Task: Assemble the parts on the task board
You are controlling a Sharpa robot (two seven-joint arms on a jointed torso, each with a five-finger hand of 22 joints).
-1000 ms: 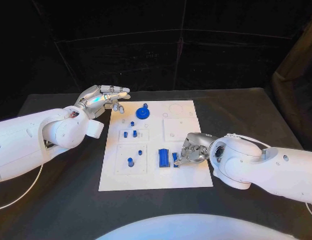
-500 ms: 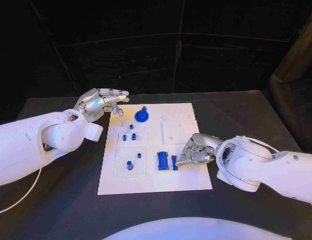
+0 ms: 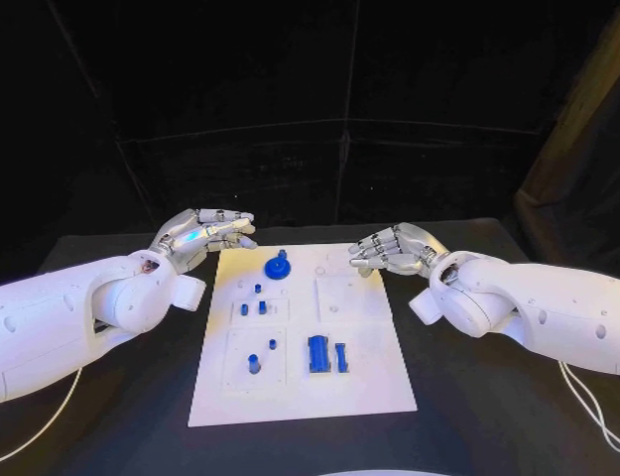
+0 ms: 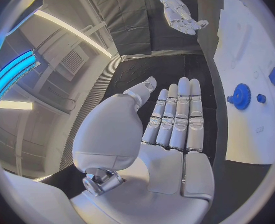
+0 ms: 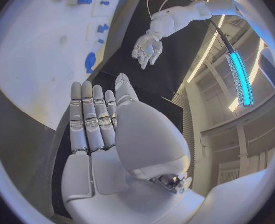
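Two glossy white arms with rounded shells, each ending in a silver jointed hand: left hand, right hand. Thin white cables trail beneath both.

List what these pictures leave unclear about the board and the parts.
- Head view: the parts are too small to tell seated from loose on the board.
- Left wrist view: the circle's rim cuts the board off past the gear.
- Right wrist view: the left hand is too small to read its fingers.
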